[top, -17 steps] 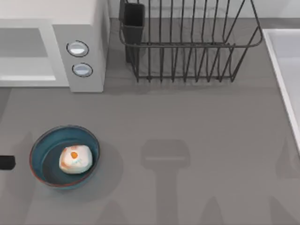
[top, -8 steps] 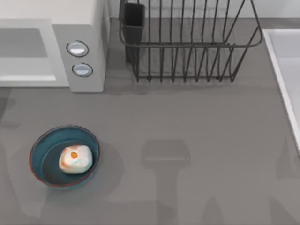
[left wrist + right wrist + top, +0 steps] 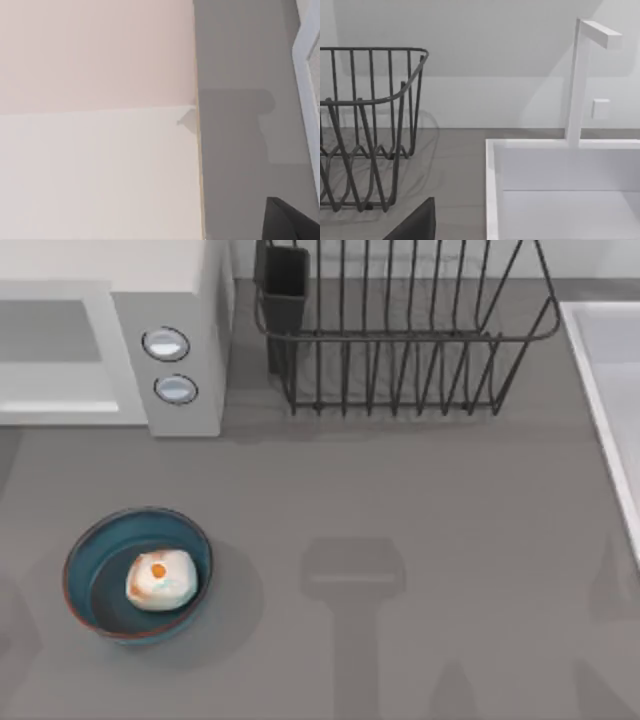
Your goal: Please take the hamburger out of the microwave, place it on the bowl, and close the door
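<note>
One hamburger (image 3: 159, 579) in bowl (image 3: 95, 565)

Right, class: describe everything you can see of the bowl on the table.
The bowl is round, blue-teal outside, with a thin reddish-brown rim and a dark blue-teal inside. It stands upright on the grey table at the top view's lower left, in front of the microwave. The small whitish hamburger lies inside it.

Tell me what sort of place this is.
Most likely a rendered kitchen counter. A boxy white-grey microwave sits at the top view's left, a black wire dish rack beside it, and a white sink basin with a white faucet at the right edge.
</note>
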Motion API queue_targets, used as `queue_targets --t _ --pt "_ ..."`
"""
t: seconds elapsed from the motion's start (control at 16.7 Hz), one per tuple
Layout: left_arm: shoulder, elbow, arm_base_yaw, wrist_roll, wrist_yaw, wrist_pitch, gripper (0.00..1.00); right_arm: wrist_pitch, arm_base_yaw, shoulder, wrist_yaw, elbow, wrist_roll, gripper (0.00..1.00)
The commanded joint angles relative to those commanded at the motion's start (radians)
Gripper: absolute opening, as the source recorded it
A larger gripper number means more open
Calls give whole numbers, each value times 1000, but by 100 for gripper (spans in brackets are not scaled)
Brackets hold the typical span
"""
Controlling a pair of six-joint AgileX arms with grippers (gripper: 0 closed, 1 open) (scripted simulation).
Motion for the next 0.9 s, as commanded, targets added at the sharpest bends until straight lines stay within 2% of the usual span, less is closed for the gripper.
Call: queue_targets --t 0.24,0.6,0.9 --pt "138 52 89 77 64 -59 0 0 0 0 0 0 0 100" --pt "145 48 91 82 65 -57 0 0 0 0 0 0 0 100" --pt "197 -62 94 84 67 107 0 0 0 0 0 0 0 100"
